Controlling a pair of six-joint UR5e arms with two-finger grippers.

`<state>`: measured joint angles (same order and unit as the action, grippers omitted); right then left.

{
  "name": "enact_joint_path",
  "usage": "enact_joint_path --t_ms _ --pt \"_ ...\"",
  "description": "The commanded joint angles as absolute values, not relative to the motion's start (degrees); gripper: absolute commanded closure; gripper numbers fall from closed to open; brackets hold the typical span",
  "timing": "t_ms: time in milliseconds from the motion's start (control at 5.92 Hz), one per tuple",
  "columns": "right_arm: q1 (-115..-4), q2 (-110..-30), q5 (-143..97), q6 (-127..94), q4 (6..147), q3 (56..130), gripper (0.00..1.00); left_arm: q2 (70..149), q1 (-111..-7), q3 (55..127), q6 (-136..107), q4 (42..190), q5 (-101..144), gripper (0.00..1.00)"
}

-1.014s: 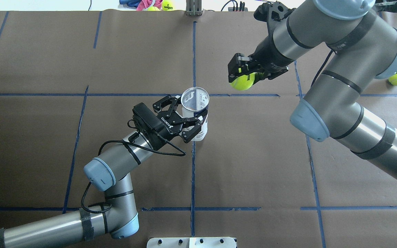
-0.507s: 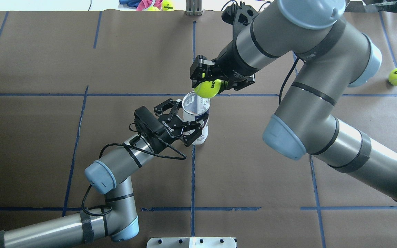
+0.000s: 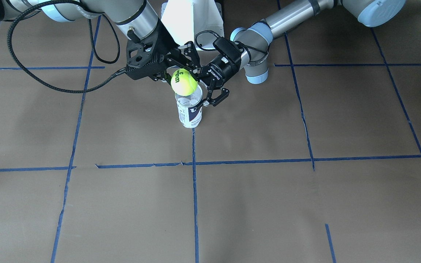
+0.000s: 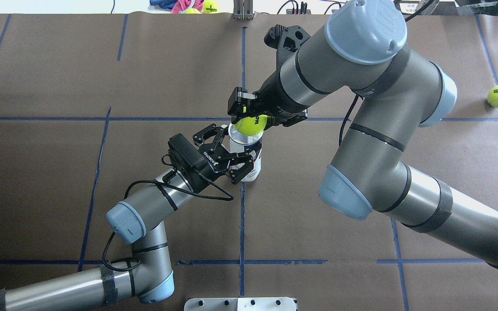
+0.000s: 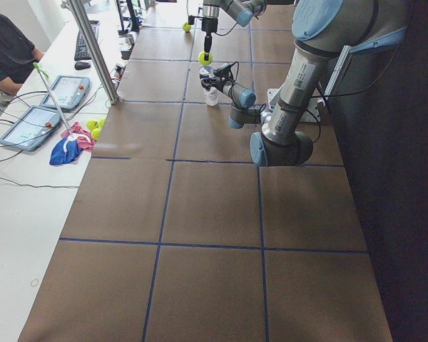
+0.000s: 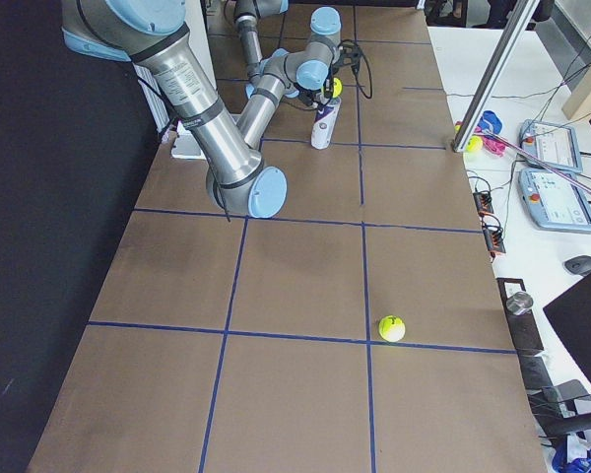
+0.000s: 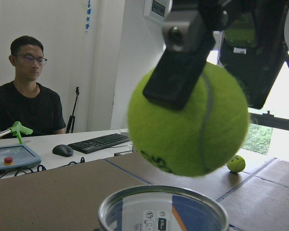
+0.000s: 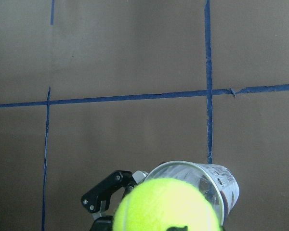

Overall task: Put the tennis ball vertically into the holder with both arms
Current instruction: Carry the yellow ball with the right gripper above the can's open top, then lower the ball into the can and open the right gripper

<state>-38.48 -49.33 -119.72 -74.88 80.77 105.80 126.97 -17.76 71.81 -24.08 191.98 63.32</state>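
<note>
Two claws meet above the bench (image 4: 59, 172): the left claw (image 4: 233, 152) pinches the upright holder (image 4: 254, 166); the right claw (image 4: 249, 119) pinches the tennis ball (image 4: 251, 125) over its open mouth. Overhead, ball overlaps holder; the left wrist view alone shows a gap between them.

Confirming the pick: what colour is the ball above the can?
The tennis ball is yellow-green; clearest in left wrist view.

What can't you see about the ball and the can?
- Right wrist view: the bottom edge cuts off the tennis ball, which hides part of the holder.
- Left wrist view: only the holder's rim and part of its label show; the bottom edge cuts off the rest.
- Overhead view: the left gripper covers part of the holder's side.
- Side views: both are too small to judge their gap.
</note>
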Motion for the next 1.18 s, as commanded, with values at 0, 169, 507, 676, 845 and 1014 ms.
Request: enact_joint_path --t_ms 0,169,507,676,845,1014 --pt "-37.6 -49.6 -119.1 -74.9 80.8 105.7 0.7 126.9 -17.7 71.8 -24.1 192.0 63.4 0.21" --pt "-37.3 -49.7 -119.0 -74.9 80.8 105.6 0.58 126.8 -17.7 71.8 -24.1 192.0 63.4 0.2" --pt "-37.1 -49.7 -119.0 -75.0 80.8 105.6 0.38 126.7 -17.4 71.8 -24.1 192.1 63.4 0.19" --pt "-37.1 -49.7 -119.0 -75.0 80.7 105.6 0.28 126.7 -17.4 71.8 -24.1 192.1 63.4 0.16" --pt "-37.1 -49.7 -119.0 -75.0 80.7 105.6 0.23 126.7 -17.2 71.8 -24.1 192.1 63.4 0.16" --pt "-37.1 -49.6 -119.0 -75.0 80.7 105.6 0.21 126.7 -17.2 71.9 -24.1 192.1 63.4 0.16"
